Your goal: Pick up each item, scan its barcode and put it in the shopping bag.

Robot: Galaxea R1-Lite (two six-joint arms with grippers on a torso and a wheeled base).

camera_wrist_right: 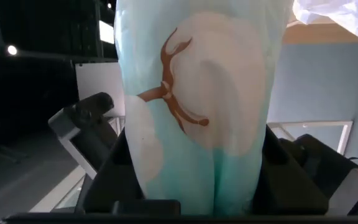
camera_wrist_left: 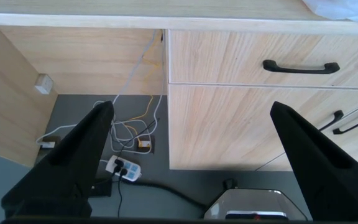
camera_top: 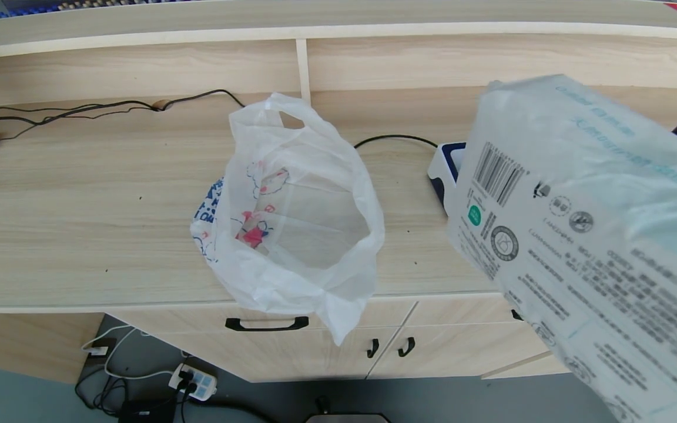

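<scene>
A big pale teal and white soft pack (camera_top: 585,235) hangs high on the right, close to the head camera, above the counter's right end. Its barcode (camera_top: 497,176) faces the camera. My right gripper (camera_wrist_right: 197,186) is shut on the pack (camera_wrist_right: 197,93), one black finger on each side. The white shopping bag (camera_top: 291,205) stands open in the middle of the wooden counter (camera_top: 80,205), left of the pack, empty, with printing on the bag itself. My left gripper (camera_wrist_left: 191,162) is open and holds nothing, low in front of the cabinet drawers.
A white and blue scanner (camera_top: 445,170) sits on the counter, partly behind the pack, with a black cable running from it. More cables lie at the back left. Drawer handles (camera_wrist_left: 300,66) and a floor power strip (camera_wrist_left: 124,168) lie below the counter.
</scene>
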